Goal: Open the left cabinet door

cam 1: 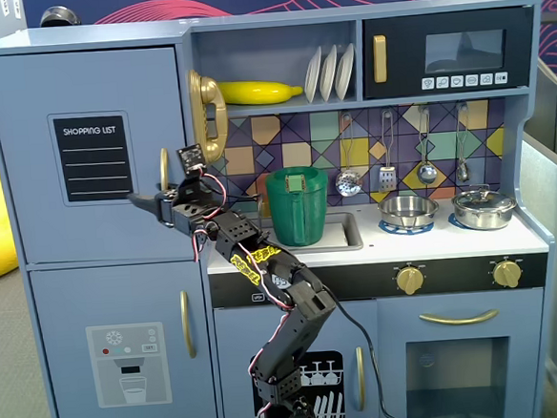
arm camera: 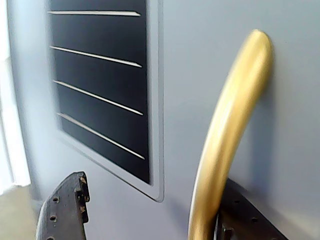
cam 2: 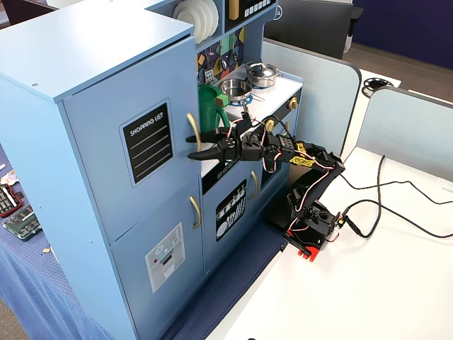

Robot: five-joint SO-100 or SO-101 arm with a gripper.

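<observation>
1. Left cabinet door [cam 1: 88, 155] = big blue-grey panel, top left of the toy kitchen in a fixed view; looks shut, flush w/ the cabinet frame. Same door in the other fixed view [cam 2: 131, 152], facing near-right.
2. Black "SHOPPING LIST" panel [cam 1: 92, 157] sits mid-door, left of the gold handle [cam 1: 165, 169]. Wrist view shows panel [arm camera: 107, 85] w/ thin lines, handle [arm camera: 225, 135] curving up on the right.
3. Gripper [cam 1: 163, 200] is at the handle's lower part, at the door's right edge. In the other fixed view gripper [cam 2: 196, 145] has fingers apart, one above and one below, w/ the handle [cam 2: 193, 127] just at the tips.
4. Wrist view: one finger [arm camera: 65, 210] bottom left, clear of the handle; other finger [arm camera: 245, 215] bottom right, tucked behind the handle, against the door. So jaws open, straddling the handle, not clamped. Contact w/ handle: can't tell.
5. Arm [cam 1: 285, 304] rises from the base at bottom centre, reaches up-left across the counter front.
6. Lower door w/ ice-dispenser graphic [cam 1: 127, 363] right below, shut.
7. Green pitcher [cam 1: 297, 206] on the counter, right of the arm's wrist. Banana [cam 1: 256, 92] + gold phone [cam 1: 208, 113] up on the shelf area, right of the door.
</observation>
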